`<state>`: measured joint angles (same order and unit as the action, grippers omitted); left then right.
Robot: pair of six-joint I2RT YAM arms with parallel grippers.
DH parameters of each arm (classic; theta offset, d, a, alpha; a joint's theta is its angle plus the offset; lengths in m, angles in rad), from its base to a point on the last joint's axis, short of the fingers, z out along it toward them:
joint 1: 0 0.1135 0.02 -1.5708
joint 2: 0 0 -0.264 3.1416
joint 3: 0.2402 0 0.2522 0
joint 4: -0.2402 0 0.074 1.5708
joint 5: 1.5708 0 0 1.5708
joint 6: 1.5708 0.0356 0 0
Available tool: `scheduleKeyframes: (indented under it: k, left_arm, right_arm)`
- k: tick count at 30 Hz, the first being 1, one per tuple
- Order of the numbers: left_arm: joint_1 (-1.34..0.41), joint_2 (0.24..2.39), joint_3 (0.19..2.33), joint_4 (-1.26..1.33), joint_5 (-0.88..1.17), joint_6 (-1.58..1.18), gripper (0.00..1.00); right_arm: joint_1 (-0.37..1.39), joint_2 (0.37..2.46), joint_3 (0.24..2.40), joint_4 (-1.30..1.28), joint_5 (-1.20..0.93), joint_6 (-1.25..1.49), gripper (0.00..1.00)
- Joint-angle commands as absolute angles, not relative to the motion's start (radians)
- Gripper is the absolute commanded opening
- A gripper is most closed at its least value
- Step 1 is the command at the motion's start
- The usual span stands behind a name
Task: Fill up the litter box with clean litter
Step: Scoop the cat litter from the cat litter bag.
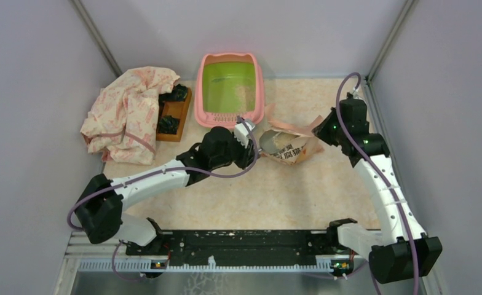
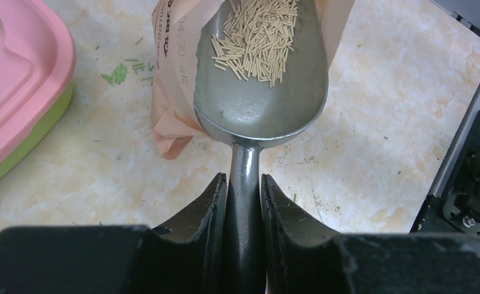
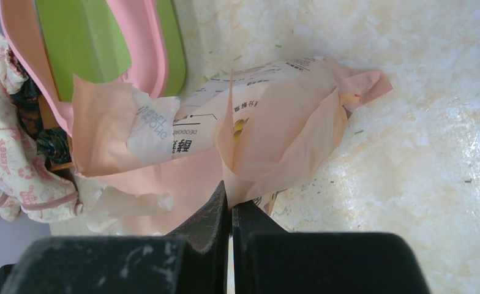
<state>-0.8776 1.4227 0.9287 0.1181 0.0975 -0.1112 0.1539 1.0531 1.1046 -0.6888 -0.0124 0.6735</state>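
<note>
My left jaws stand narrow, clamped on either side of the round handle of the silver metal scoop (image 2: 259, 104), so the bowl sticks straight out ahead of my wrist and stays roughly level. On the front half of the bowl lies a small heap of clean litter (image 2: 259, 37), pale tan stick-like granules, and the level hold looks meant to stop them sliding off. The scoop's tip sits inside the open mouth of the peach-pink bag (image 3: 250, 141) with printed Chinese lettering, which lies on its side on the marbled beige surface (image 1: 275, 196). My right jaws are pinched flat on a fold at the bag's edge; I judge that this steadies the bag and holds its mouth open toward the scoop. The litter box (image 1: 260, 92), a rounded rectangular tray with a pink rim and a lime-green inside, stands just beyond my left wrist, its near right corner close beside the bag's mouth, so the carry looks short. A pale patch of granules lies along its right side, with much green bare, so filling seems far from done. Well to the left lie a crumpled patterned cloth (image 1: 128, 114) and a brown wooden tray with black bundles in it.
</note>
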Motion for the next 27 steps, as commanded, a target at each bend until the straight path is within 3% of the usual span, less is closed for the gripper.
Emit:
scheduleKeyframes:
  k: [1, 15, 27]
  left_arm:
    - [-0.854, 1.364, 0.869, 0.326, 0.093, -0.116, 0.02]
    - [-0.851, 1.179, 0.627, 0.570, 0.113, -0.129, 0.02]
    - [-0.851, 1.133, 0.692, 0.361, 0.039, -0.116, 0.03]
  right_arm:
    - [0.134, 1.045, 1.204, -0.614, -0.018, 0.652, 0.00]
    - [0.109, 1.057, 1.213, -0.619, -0.041, 0.648, 0.00]
    - [0.105, 1.096, 1.239, -0.597, -0.063, 0.663, 0.00]
